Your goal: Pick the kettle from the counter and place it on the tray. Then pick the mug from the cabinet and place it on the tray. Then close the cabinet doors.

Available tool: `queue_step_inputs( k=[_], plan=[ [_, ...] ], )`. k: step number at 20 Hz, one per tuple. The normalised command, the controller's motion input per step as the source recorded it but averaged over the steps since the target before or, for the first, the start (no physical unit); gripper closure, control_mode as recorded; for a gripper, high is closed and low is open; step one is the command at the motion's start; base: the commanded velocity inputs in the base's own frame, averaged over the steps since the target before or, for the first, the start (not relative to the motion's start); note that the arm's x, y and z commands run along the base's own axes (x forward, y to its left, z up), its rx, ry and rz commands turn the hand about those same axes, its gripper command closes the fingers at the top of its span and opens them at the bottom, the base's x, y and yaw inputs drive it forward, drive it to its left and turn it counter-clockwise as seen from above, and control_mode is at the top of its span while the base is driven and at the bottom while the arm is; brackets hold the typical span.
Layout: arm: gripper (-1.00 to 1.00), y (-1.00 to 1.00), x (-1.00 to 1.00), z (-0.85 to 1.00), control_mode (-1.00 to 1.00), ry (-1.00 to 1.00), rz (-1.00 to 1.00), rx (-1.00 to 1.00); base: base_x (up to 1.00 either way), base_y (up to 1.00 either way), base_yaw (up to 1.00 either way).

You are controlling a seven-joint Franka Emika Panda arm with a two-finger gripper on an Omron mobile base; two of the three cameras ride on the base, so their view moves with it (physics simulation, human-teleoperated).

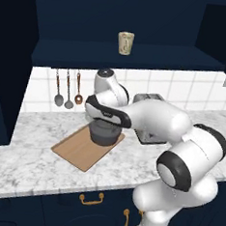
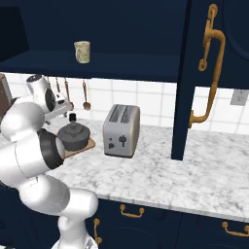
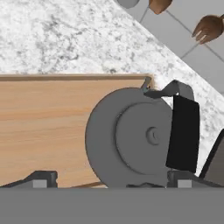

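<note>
Sitting on the tray [image 3: 39,127], kettle [image 3: 131,138] released; tool [image 3: 111,181] spread wide, gripping nothing. Lifting straight up, clearing the handle [image 3: 183,133], then reaching for the mug [image 1: 125,43].

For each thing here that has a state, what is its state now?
kettle: upright on the tray, not held
tray: flat on the counter
mug: upright in the cabinet
cabinet door: open
gripper: jaws open, above the kettle
toaster: slots empty

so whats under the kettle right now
The kettle sits on the wooden tray, at its corner near the wall. The kettle's body covers the board directly beneath it, so the contact patch can't be seen.
</note>
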Motion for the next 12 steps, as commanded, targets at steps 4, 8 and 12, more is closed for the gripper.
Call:
queue_step_inputs(
  k=[4,8,12],
  plan=[
    [-1.00,0.00,-0.25,0.65,-1.00,-0.28,-0.20,0.11,0.00,0.00,0.00],
    [-1.00,-0.08,-0.74,0.80,-1.00,-0.18,-0.28,0.09,0.00,0.00,0.00],
    [-1.00,-0.29,-0.61,0.99,-1.00,-0.03,-0.40,0.13,0.00,0.00,0.00]
  ],
)
